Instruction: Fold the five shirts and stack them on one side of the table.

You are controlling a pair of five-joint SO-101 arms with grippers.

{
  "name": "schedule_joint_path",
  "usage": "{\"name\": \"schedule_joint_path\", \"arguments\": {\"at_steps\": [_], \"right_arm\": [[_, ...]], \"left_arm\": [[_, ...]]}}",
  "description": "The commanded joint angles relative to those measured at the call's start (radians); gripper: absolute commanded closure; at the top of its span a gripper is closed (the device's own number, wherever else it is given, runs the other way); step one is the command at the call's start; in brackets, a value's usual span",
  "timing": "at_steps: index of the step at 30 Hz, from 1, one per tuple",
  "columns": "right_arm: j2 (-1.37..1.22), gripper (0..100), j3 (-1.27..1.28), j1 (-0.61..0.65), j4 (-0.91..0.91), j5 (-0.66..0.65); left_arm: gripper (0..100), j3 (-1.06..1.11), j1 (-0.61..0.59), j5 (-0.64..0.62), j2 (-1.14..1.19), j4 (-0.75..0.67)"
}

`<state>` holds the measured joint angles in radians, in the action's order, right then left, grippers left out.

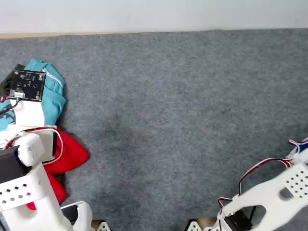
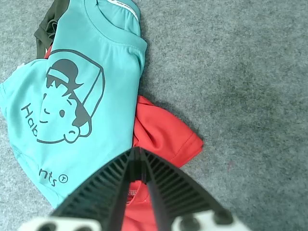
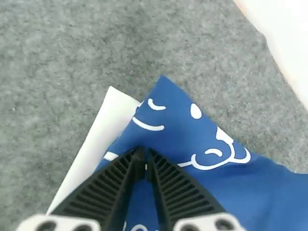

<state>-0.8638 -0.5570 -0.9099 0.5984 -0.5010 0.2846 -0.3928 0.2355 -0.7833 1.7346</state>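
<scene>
1. The bench wears a grey, felt-like cover with a flecked, slightly fuzzy nap, seen close in the left wrist view.
2. A faintly darker patch sits in the cover left of the middle.
3. A thin tan strip runs along the bench's far edge.
4. Beyond that strip lies a plain white surface.
5. In the right wrist view, a pale surface shows past the cover's edge.

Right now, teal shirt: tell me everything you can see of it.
The teal shirt is a soft knit tee with a ribbed crew neck and a dark cartoon head in a cap, with lettering beside it. It lies print up, unfolded and rumpled, on the mat at the high view's left edge, overlapping a red shirt and a dark garment. The left tool hangs shut above its edge; contact is unclear.
</scene>
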Motion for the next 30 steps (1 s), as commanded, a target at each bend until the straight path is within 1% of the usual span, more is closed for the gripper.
{"name": "schedule_joint_path", "arguments": {"at_steps": [1, 6, 10, 13, 21, 24, 26, 30], "right_arm": [[0.125, 98.7, -0.058, -0.001, 0.036, -0.003], [0.260, 98.7, -0.058, 0.005, 0.191, 0.003], [0.361, 98.7, -0.057, 0.041, 0.346, 0.094], [0.423, 98.7, -0.057, 0.094, 0.483, 0.112], [0.545, 98.7, -0.057, 0.306, 0.920, 0.114], [0.575, 98.7, -0.057, 0.384, 1.087, 0.114], [0.593, 98.7, -0.057, 0.432, 1.191, 0.114], [0.676, 98.8, 0.040, 0.458, 1.198, 0.161]], "left_arm": [[100, -0.008, 0.006, 0.006, -0.020, 0.021], [100, -0.008, 0.009, 0.006, -0.021, 0.021], [100, -0.010, 0.009, 0.005, -0.021, 0.021], [100, -0.008, 0.009, 0.002, -0.028, 0.021], [100, 0.010, -0.005, 0.006, -0.143, 0.020], [100, 0.071, -0.058, 0.012, -0.138, 0.017], [100, 0.134, -0.106, 0.061, -0.121, 0.000], [99, 0.225, -0.222, 0.183, -0.075, -0.095]]}}
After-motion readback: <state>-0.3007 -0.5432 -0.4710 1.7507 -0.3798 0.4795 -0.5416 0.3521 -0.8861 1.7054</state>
